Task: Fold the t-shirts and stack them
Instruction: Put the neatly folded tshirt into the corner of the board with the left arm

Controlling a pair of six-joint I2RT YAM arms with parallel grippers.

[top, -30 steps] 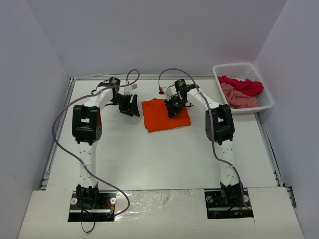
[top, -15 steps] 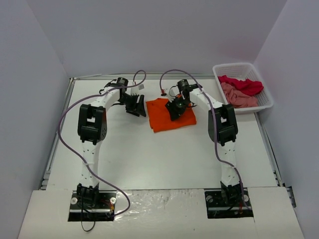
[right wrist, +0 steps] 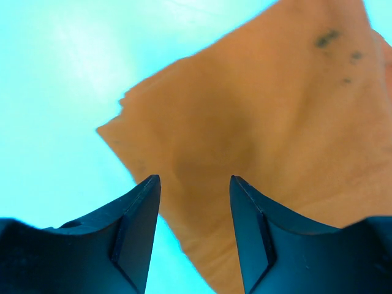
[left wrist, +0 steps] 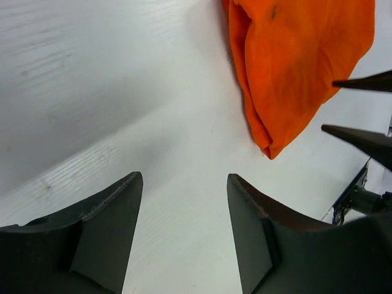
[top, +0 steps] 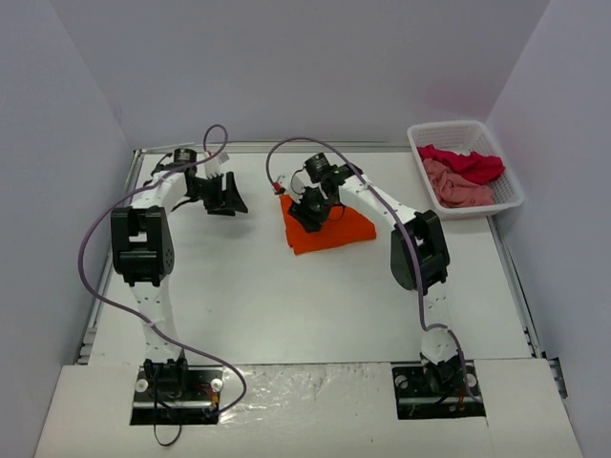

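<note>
The bright orange t-shirt (top: 336, 229) lies folded on the white table at mid back. It also shows in the left wrist view (left wrist: 294, 61) and the right wrist view (right wrist: 275, 116). My right gripper (top: 310, 212) is open and hovers over the shirt's left edge, with the cloth seen between its tips (right wrist: 195, 180). My left gripper (top: 229, 197) is open and empty over bare table, to the left of the shirt (left wrist: 184, 177). The crimson red t-shirt (top: 470, 163) and the dusty pink t-shirt (top: 456, 187) lie crumpled in the basket.
A white plastic lattice basket (top: 447, 130) stands at the back right corner. White walls close the table at the left, back and right. Purple cables loop above both arms near the back wall.
My left gripper has swung left, away from the orange shirt. My right gripper has moved left across the shirt to its left edge. The shirt has shifted slightly.
</note>
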